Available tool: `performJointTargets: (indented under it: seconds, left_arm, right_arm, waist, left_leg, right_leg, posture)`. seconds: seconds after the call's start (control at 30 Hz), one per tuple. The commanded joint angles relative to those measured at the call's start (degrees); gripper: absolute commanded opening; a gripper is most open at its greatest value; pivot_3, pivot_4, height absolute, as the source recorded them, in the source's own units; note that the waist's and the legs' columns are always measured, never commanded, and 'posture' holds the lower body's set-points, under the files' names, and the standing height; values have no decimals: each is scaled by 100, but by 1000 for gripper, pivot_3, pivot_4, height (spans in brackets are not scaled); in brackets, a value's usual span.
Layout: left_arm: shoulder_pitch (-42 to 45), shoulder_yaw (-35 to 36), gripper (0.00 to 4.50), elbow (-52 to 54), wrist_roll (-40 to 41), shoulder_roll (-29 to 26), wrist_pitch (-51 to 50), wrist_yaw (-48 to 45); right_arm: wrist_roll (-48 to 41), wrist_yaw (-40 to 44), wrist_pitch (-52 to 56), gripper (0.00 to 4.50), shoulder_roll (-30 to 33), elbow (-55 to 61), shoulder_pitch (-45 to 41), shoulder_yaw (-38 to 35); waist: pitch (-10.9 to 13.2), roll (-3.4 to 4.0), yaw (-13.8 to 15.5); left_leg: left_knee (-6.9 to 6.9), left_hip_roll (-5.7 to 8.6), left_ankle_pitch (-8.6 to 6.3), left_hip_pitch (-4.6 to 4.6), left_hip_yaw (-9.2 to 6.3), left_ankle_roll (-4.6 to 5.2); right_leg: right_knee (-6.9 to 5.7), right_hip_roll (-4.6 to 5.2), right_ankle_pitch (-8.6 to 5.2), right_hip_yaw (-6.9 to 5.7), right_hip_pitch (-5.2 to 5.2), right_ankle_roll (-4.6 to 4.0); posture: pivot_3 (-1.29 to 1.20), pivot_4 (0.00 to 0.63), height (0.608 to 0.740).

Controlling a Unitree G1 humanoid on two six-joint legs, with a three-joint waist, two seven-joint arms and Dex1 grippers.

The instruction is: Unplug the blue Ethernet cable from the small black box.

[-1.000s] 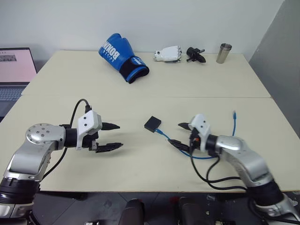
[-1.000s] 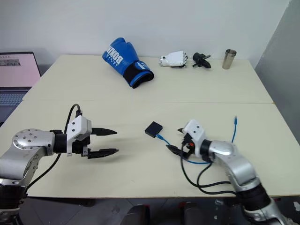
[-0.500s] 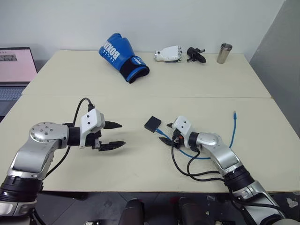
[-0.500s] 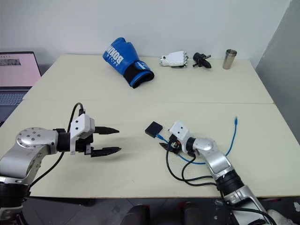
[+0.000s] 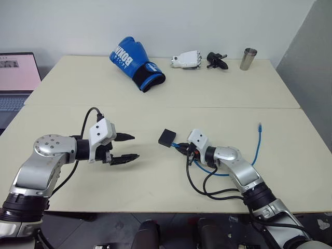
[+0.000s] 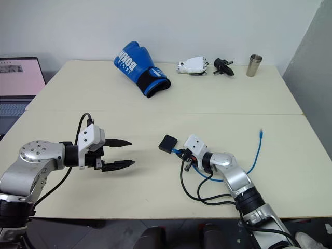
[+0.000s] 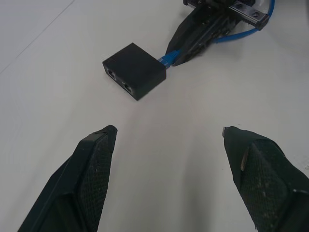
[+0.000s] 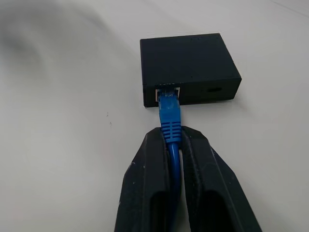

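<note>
On the table [image 5: 244, 93], the box [image 5: 166, 137] is lying mid-table left of my right gripper [image 8: 170, 140], which is now clamping the cable [image 8: 169, 113] it was open beside, still plugged, ready for pulling; my left gripper [image 5: 126, 148] is waiting wide open.

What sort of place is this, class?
Probably a robotics lab or test room: a plain cream table holding mismatched props, namely a blue boxing glove and a white robotic hand, with an open laptop beside the table.
</note>
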State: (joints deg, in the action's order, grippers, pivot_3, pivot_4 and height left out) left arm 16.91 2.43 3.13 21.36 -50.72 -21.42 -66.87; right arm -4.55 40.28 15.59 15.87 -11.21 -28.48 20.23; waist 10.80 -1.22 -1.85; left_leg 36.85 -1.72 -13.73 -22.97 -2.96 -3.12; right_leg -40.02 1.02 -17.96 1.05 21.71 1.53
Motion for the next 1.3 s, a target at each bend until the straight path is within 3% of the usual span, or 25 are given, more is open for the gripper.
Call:
performJointTargets:
  seconds: [0.03, 0.27, 0.37, 0.6, 0.93, 1.13, 1.3]
  left_arm:
    - [173, 230, 3759, -142, 323, 222, -448, 224]
    - [657, 696, 3759, -128, 1787, 738, -2440, 505]
    - [878, 794, 3759, -147, 2235, 863, -3044, 606]
    - [1408, 863, 3759, -315, 3000, 1109, -4065, 735]
    - [1455, 472, 3759, -380, 2820, 1021, -4081, 516]
    - [1522, 334, 2728, -529, 2721, 1164, -3969, 531]
    - [1599, 325, 1600, -670, 2697, 1199, -3947, 492]
  right_arm:
    - [472, -6, -839, 108, 321, 383, -137, -11]
    - [1462, -43, -2955, 106, 1037, 798, -405, 148]
    - [1460, 115, -3451, 92, 1228, 958, -411, 140]
    - [1032, 607, -3431, 90, 1364, 1440, -479, -9]
    - [846, 851, -3150, 89, 1319, 1519, -652, -125]
    - [884, 866, -3105, 82, 1197, 1549, -709, -65]
    - [968, 843, -3182, 78, 1161, 1544, -713, -30]
  waist:
    - [1, 1, 6]
    - [0, 0, -2]
    - [0, -1, -8]
    - [0, -2, -2]
    - [0, -1, 3]
    - [0, -1, 3]
    - [0, -1, 4]
  left_leg:
    - [1, 0, 0, 0, 0, 0]
    - [4, 1, 0, -3, -5, 0]
    - [4, 1, 0, -1, -5, 0]
    - [7, 0, 1, 2, -8, -2]
    - [9, 2, 1, 4, -10, -2]
    - [8, 3, 1, 4, -10, -2]
    - [9, 4, 1, 3, -9, -2]
  right_leg:
    - [0, 0, 0, 0, 0, 0]
    - [-2, 0, 0, -5, 1, 1]
    - [0, 1, 0, -5, -4, 1]
    - [-3, 2, 1, -5, -8, 0]
    - [-1, 3, 1, -5, -12, -1]
    - [-1, 4, 1, -5, -12, -1]
    - [0, 5, 1, -5, -12, -1]
  posture:
    - [0, 150, 740]
    - [0, 150, 740]
    - [0, 150, 740]
    - [0, 150, 740]
    - [0, 150, 740]
    - [0, 150, 740]
    - [0, 150, 740]
